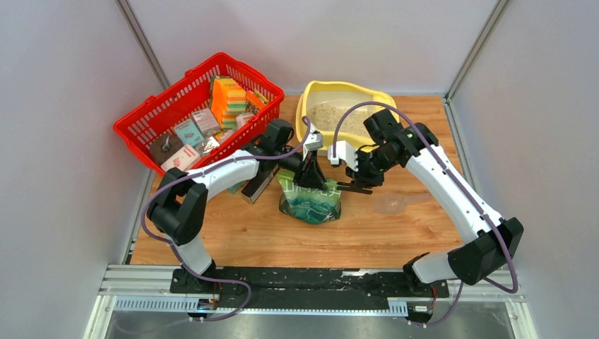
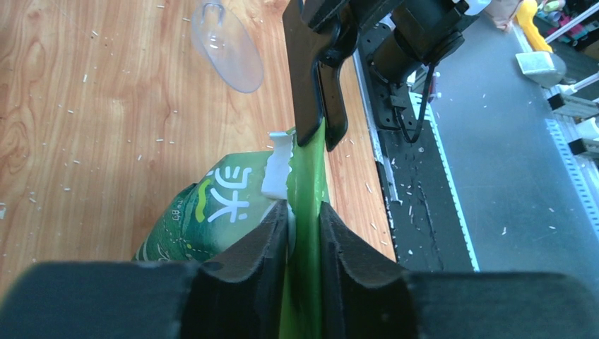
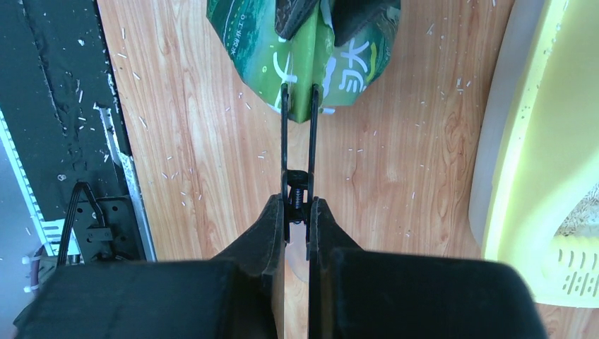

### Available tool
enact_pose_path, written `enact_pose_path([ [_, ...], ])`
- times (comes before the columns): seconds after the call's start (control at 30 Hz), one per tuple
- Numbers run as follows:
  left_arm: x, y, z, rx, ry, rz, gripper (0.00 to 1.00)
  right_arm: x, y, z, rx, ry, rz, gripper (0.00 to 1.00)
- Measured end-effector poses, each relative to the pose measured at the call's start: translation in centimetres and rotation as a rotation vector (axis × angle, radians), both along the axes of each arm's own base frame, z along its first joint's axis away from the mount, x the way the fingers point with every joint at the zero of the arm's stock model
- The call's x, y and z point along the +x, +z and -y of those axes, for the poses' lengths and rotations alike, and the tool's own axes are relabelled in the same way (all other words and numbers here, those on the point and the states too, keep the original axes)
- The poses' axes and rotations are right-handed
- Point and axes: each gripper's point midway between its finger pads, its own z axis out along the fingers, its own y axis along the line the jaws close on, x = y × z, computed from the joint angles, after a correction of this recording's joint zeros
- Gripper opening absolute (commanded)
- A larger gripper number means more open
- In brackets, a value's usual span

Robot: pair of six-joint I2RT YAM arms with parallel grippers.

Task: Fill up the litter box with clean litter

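A: Going left to right, what's sitting there?

B: Red mesh basket (image 1: 141, 131) is sitting far left, holding sponges and small boxes. Not a task item.

A: Left arm?

B: Left gripper (image 2: 304, 215) is pinching the top flap of the green bag (image 1: 311, 201), with a pad pressing on each side. The bag is standing upright mid-table (image 1: 233, 233).

A: Right arm?

B: Right gripper (image 3: 297, 212) is clamping shut on the handles of a black scissor-like tool (image 2: 311, 85). Its two blades are straddling the same flap, just beside the left fingers. Can't tell if it's cutting yet.

A: Task items?

B: Litter box (image 3: 551, 106) is sitting at the far edge, behind the bag and right of the basket. Clean litter (image 1: 339, 116) is lying in its basin as a beige patch, with paler basin showing toward the back. A clear scoop (image 2: 229, 46) is lying on the wood right of the bag and looks empty.

A: Progress?

B: I'm judging it partly done. Some granules are in the box, but the fill is looking shallow. The arms are working on the bag's top, so opening it and then scooping or pouring more looks to be what's left.

A: Any text?

B: White characters are showing on the bag, East Asian script, but they're creased and cut off, so I'm not reading them. The basket box labels are too small.
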Motion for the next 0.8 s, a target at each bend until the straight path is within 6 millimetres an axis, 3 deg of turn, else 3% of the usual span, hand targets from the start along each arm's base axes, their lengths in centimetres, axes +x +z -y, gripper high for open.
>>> enact_pose_path([
  [0.2, 0.4, 0.3, -0.5, 0.008, 0.025, 0.000, 0.54, 0.0, -0.1, -1.0, -0.028, 0.028, -0.001, 0.00],
  [0.5, 0.3, 1.6, -5.1, 0.034, 0.088, 0.062, 0.50, 0.7, 0.3, -2.2, -0.062, 0.019, 0.001, 0.00],
  [0.6, -0.2, 0.9, -5.7, 0.057, 0.078, 0.078, 0.37, 0.5, 0.2, -2.8, -0.069, 0.017, -0.010, 0.00],
  [0.73, -0.3, 0.1, -6.1, 0.076, 0.076, 0.102, 0.11, 0.1, -0.2, -3.4, -0.084, 0.021, -0.026, 0.00],
  [0.8, -0.3, 0.0, -6.0, 0.074, 0.074, 0.108, 0.07, 0.0, -0.3, -3.6, -0.089, 0.021, -0.029, 0.00],
])
